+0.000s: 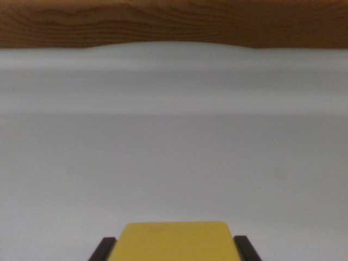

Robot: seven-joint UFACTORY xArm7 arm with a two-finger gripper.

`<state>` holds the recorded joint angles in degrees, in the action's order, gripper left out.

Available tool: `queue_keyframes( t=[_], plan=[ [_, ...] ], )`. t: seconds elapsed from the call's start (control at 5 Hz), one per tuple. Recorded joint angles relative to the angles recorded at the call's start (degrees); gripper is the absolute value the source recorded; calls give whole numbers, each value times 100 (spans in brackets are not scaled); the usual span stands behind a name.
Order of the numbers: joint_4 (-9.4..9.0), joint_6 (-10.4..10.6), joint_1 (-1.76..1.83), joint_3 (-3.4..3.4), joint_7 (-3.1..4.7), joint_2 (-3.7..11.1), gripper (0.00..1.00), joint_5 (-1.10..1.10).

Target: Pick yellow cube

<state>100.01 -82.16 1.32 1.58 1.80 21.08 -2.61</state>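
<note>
The yellow cube [175, 241] sits at the bottom centre of the wrist view, between the two dark fingertips [103, 249] of the gripper [174, 251], which pinch it on either side. Ahead of it stretches a bare, pale grey surface [174, 141]. A wooden board [174, 22] borders the far edge.

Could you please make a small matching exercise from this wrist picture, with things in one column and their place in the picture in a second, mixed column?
Things:
1. yellow cube
2. wooden strip
3. pale surface
4. dark fingers

Places:
A. along the top edge
B. bottom middle
C. on both sides of the cube
D. the wide middle area

Pairs: 1-B, 2-A, 3-D, 4-C
</note>
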Motion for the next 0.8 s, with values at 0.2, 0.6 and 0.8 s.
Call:
queue_keyframes(
  t=[0.2,0.6,0.8],
  plan=[
    [102,-157,0,2,-7,-55,100,4],
    [185,-284,0,3,-13,-99,100,8],
    [185,-284,0,3,-13,-99,100,8]
  ],
)
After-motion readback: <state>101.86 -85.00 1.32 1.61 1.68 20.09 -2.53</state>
